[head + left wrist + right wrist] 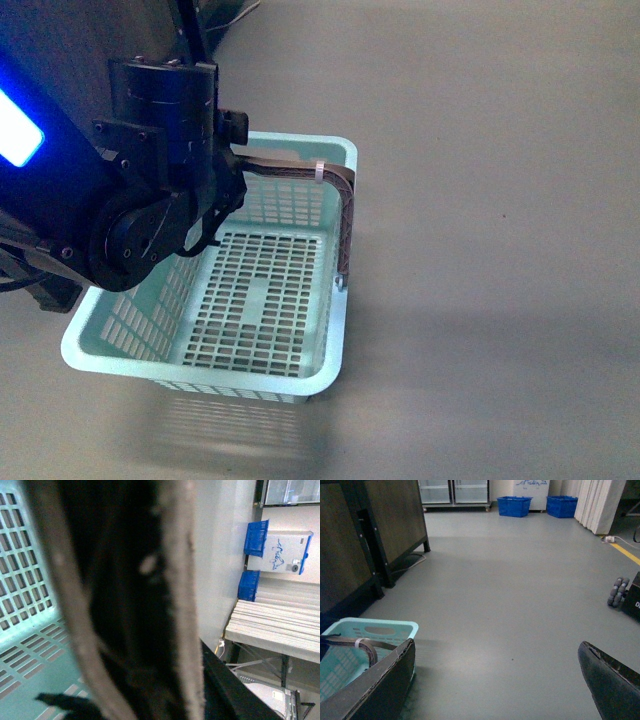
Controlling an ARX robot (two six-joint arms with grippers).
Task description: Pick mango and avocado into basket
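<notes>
The teal plastic basket has slotted walls and a slotted floor. It is low on the left in the front view, over the smooth grey floor. Its brown handle has a white band and reaches up to the black left arm. The arm hides the left gripper, but that gripper is holding the handle. The left wrist view shows mostly a blurry dark strip. The right gripper is wide and holds nothing. Its dark fingers are cut off.

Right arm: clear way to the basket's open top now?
Probably yes: right gripper is open and empty, only bare floor between it and the basket; left arm crowds just its left side.
</notes>
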